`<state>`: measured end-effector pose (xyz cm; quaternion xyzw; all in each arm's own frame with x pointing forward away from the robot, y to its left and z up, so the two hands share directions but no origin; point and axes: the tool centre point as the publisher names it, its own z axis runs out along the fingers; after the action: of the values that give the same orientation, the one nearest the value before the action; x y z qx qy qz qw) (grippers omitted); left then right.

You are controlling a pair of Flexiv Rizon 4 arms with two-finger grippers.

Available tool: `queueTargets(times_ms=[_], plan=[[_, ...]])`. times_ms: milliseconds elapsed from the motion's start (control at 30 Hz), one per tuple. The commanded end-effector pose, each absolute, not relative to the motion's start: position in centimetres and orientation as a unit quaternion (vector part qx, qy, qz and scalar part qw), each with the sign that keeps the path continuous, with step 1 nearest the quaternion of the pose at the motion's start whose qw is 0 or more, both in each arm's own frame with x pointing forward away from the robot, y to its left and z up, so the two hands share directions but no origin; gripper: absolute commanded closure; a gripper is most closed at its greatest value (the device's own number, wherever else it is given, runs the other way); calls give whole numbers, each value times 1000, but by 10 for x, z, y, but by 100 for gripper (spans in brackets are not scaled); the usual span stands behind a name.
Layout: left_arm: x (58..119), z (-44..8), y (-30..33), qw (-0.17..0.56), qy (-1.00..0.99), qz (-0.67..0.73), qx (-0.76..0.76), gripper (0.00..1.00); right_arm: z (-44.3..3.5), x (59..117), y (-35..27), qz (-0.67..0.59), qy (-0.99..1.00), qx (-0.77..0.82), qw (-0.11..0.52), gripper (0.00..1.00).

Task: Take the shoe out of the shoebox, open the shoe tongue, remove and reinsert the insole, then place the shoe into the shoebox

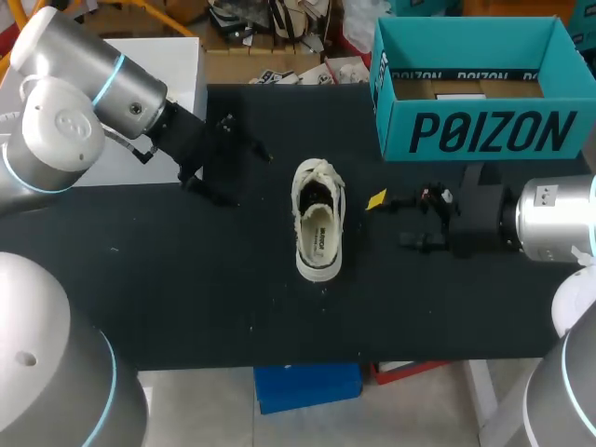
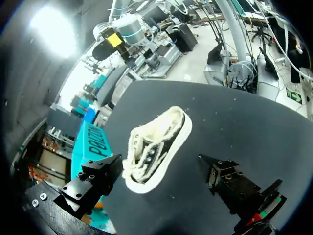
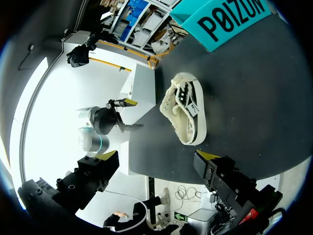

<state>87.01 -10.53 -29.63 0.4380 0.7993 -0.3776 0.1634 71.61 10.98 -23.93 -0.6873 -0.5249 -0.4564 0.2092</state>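
Note:
A cream shoe stands on its sole in the middle of the black table, laced end toward the far side, its opening facing up. The teal shoebox sits open at the back right, with no shoe showing in it. My left gripper hovers open to the shoe's left; in its wrist view the shoe lies just ahead between the spread fingers, untouched. My right gripper is open to the shoe's right, with the shoe and shoebox farther ahead of it.
The shoebox stands close behind my right arm, near the table's right edge. Bare black tabletop runs along the front and at the left front.

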Motion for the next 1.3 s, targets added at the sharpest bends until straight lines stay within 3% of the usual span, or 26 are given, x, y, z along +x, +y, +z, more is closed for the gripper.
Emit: queueTargets(times_ms=[33, 267, 900, 1300], plan=[[869, -284, -98, 30, 895, -412, 170, 0, -239, 716, 110, -456, -525, -687, 209, 0], [868, -278, -87, 3, 904, -423, 68, 0, -239, 716, 110, -456, -525, -687, 209, 0], [851, -298, -62, -1, 901, -432, 24, 0, -239, 716, 110, -456, -525, -687, 209, 0], [851, -298, -62, -1, 901, -432, 24, 0, -244, 773, 112, -272, -652, -694, 139, 0]])
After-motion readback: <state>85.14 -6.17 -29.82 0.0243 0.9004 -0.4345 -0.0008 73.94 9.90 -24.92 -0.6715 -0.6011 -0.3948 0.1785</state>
